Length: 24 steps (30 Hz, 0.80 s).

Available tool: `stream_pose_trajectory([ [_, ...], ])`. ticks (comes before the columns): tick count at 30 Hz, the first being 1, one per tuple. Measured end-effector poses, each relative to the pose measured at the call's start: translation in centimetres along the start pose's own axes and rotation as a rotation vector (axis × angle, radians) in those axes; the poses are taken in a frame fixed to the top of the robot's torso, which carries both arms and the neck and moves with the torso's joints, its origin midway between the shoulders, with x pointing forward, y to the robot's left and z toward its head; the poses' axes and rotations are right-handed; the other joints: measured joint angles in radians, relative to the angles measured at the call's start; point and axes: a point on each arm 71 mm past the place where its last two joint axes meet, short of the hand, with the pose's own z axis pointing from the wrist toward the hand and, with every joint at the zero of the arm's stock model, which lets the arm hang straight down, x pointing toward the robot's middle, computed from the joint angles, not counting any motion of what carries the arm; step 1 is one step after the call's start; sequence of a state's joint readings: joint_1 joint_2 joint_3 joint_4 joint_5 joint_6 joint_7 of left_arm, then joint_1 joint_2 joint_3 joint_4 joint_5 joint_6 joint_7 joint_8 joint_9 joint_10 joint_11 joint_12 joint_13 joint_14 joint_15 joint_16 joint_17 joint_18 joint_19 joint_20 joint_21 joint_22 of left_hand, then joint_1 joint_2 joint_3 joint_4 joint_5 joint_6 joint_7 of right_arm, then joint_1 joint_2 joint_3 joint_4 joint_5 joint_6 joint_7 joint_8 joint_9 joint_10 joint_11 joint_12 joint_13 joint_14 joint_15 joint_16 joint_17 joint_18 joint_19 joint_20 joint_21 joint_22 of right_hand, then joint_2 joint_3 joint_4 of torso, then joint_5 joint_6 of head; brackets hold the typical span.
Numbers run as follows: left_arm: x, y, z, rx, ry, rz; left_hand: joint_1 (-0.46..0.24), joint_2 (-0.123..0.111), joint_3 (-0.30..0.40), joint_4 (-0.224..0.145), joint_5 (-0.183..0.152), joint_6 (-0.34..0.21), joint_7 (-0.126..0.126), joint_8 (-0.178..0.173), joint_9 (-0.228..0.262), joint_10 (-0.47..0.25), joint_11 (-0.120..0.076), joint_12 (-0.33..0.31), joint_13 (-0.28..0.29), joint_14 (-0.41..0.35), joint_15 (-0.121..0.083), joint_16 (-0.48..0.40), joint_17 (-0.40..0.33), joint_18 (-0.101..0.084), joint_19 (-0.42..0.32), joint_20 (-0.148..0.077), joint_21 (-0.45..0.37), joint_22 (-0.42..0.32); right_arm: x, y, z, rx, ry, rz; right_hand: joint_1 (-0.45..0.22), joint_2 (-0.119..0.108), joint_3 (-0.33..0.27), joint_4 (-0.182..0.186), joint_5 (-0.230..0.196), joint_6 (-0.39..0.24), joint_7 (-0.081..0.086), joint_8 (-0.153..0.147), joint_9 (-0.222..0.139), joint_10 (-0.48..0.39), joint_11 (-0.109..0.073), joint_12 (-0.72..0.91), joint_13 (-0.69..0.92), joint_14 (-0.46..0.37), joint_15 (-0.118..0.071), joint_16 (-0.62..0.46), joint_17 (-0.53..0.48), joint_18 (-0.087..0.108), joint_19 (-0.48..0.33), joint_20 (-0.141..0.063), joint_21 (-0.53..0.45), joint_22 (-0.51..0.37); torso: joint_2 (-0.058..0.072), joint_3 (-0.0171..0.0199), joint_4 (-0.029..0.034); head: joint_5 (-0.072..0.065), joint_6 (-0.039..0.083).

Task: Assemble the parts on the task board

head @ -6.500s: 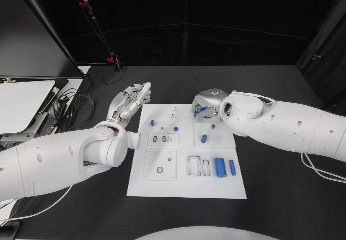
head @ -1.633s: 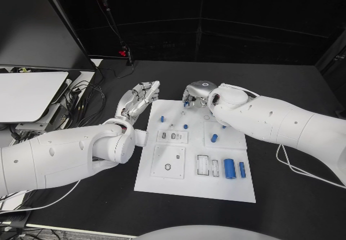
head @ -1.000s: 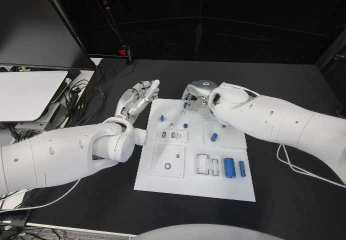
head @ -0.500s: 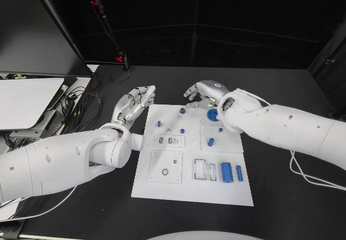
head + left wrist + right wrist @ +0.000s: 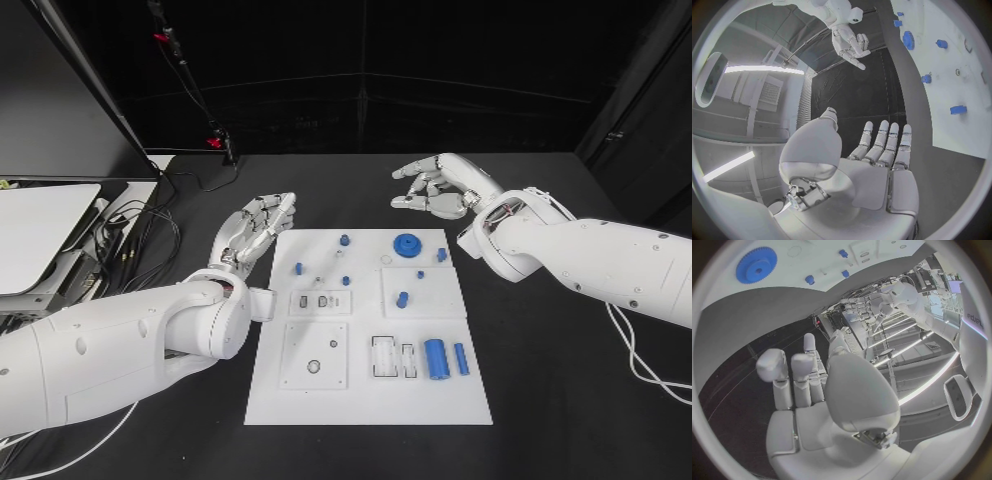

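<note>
Head view: the right hand (image 5: 437, 187), empty with fingers loosely curled, has lifted off the task board (image 5: 368, 400) to about 1 o'clock; the blue gear (image 5: 407, 243) now sits near the board's far edge, apparently placed. Left hand (image 5: 255, 226), half-open with fingers side by side, stays at 10 o'clock. Left wrist view: left hand (image 5: 879, 165) empty; gear (image 5: 908, 39) visible. Right wrist view: right hand (image 5: 811, 400) empty; partial lettering, unreadable.

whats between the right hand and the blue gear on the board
Nothing: in the head view, only bare black table and the board's white edge lie between the right hand and the blue gear.
</note>
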<state>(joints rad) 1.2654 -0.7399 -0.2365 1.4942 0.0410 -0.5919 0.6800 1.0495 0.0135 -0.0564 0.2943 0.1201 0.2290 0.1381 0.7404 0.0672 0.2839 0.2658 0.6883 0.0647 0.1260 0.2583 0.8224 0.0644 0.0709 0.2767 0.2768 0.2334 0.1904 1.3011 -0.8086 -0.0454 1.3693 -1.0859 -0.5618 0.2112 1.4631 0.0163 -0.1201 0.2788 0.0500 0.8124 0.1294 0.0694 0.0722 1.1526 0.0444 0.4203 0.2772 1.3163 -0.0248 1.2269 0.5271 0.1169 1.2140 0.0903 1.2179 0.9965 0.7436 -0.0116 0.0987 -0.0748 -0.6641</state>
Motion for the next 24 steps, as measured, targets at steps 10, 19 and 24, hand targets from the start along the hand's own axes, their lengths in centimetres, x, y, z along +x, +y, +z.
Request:
stream_pose_trajectory([
  [10, 0.0, 0.2, -0.1, -0.004, 0.002, -0.002, 0.007, 0.007, 0.0, 0.0, 0.008, 0.0, 0.0, 0.0, 0.0, 0.0, 0.0, 0.0, 0.0, 0.0, 0.0, 0.004, 0.0, 0.0, 0.0, 0.0, 0.0, 0.0, -0.4, -1.2, -0.8, 0.054, 0.06, 0.084, -0.121, 0.037, -0.086, -0.002, 0.09, -0.15, -0.041, 0.112, 0.015, 0.22, -0.012, 1.104, 1.022, 0.122, 0.015, 0.304, 0.741, 0.022, -0.134, 0.0, -0.039, 0.021, 0.003, 0.0016, -0.0068, -0.028, 0.012],
  [19, 0.0, 0.3, -0.2, -0.006, 0.006, -0.006, 0.011, 0.011, 0.0, 0.0, 0.017, 0.0, 0.0, 0.0, 0.0, 0.0, 0.0, 0.0, 0.0, 0.0, 0.0, 0.004, 0.0, 0.014, 0.0, 0.0, 0.0, 0.0, 0.2, -2.5, -1.2, 0.086, 0.101, 0.112, -0.113, 0.045, -0.111, 0.006, 0.138, -0.199, 0.025, 0.293, 0.053, 0.313, 0.03, 1.148, 1.031, 0.15, 0.055, 0.341, 0.781, -0.105, 0.245, 0.037, 0.343, 0.312, 0.003, 0.0009, -0.0065, -0.057, 0.015],
  [24, 0.0, 0.3, -0.2, -0.007, 0.007, -0.008, 0.011, 0.011, 0.0, 0.0, 0.023, 0.0, 0.0, 0.0, 0.0, 0.0, 0.0, 0.0, 0.0, 0.0, 0.0, 0.004, 0.0, 0.014, 0.0, 0.0, 0.004, 0.0, 0.4, -2.9, -1.2, 0.093, 0.113, 0.093, -0.109, 0.041, -0.115, 0.002, 0.148, -0.215, 0.041, 0.368, 0.075, 0.314, 0.045, 1.148, 1.031, 0.149, 0.064, 0.341, 0.781, -0.11, 0.251, 0.059, 0.35, 0.312, 0.003, 0.0011, -0.0035, -0.061, 0.015],
])
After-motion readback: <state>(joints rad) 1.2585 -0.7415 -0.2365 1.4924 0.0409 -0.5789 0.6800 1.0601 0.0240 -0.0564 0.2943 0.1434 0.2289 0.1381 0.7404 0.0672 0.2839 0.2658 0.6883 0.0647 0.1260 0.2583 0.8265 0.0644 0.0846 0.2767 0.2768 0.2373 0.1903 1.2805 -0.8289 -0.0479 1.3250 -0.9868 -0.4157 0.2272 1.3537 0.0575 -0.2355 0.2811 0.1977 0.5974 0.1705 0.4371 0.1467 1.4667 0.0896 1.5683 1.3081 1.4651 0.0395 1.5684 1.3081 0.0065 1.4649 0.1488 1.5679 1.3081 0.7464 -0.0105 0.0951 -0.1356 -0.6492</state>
